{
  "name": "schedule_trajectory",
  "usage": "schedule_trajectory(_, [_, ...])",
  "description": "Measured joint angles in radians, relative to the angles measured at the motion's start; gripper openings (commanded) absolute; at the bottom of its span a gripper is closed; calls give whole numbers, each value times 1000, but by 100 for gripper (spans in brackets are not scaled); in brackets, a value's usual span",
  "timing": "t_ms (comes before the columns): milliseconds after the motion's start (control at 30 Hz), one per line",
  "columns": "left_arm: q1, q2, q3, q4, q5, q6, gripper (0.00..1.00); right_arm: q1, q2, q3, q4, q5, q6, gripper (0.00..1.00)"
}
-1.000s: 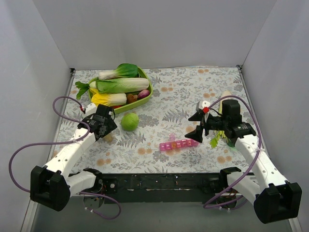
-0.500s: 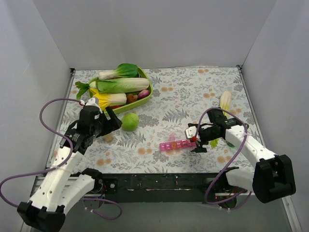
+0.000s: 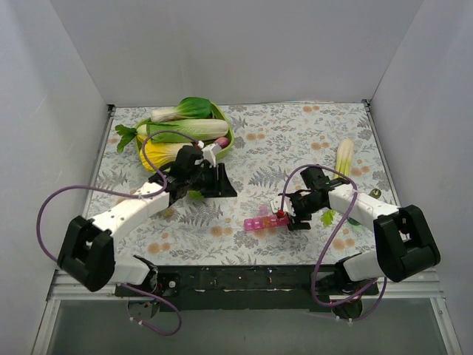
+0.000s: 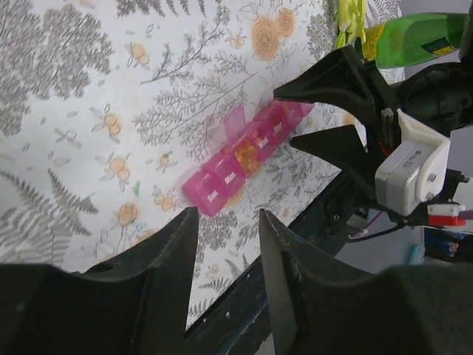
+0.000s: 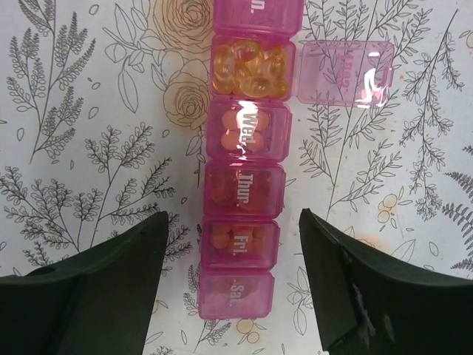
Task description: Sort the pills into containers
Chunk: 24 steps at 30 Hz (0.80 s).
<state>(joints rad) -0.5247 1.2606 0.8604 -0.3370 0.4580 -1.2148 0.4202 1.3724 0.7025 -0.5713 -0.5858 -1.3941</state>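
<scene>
The right pincer (image 5: 231,216) is spread wide and parked over the Sat end of the pink pill box (image 5: 240,170), one finger on either side of the strip. On its wrist cam there's a sliver of flowery cloth (image 5: 89,148) between each finger and the plastic, so it isn't touching the box and it's got nothing in its grip.

Straight ahead of it run the shut cells, Fri, Thur and Wed, with orange bits showing through the lids. After those comes one open cell heaped with the amber pills (image 5: 251,68). That cell's lid (image 5: 344,72) is flipped out flat on the right-finger side, further ahead than the fingertip, so that's the tighter side. The other side is just bare cloth. From overhead, the dark rail along the table's front edge (image 3: 244,279) is near, off to one flank of this pincer.

The left pincer (image 4: 227,222) hangs above the cloth well back from the strip. Its jaws are parted by a narrowish gap and hold nothing. The box is out in front of it with plenty of open cloth between. The green bowl (image 3: 230,135) of veg is close beside it.
</scene>
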Motion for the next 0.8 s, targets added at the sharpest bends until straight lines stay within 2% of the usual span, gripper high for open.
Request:
schedule_trajectory(200, [-45, 231, 97, 124, -25, -8, 28, 6, 41, 0, 29, 16, 31, 64])
schedule_trajectory(400, [-74, 395, 138, 176, -44, -21, 25, 18, 49, 0, 40, 15, 42, 56])
schedule_trajectory(633, [-136, 563, 211, 220, -55, -40, 23, 20, 60, 0, 53, 14, 59, 50])
schedule_trajectory(800, [-163, 625, 248, 255, -51, -54, 18, 20, 61, 0, 58, 11, 63, 48])
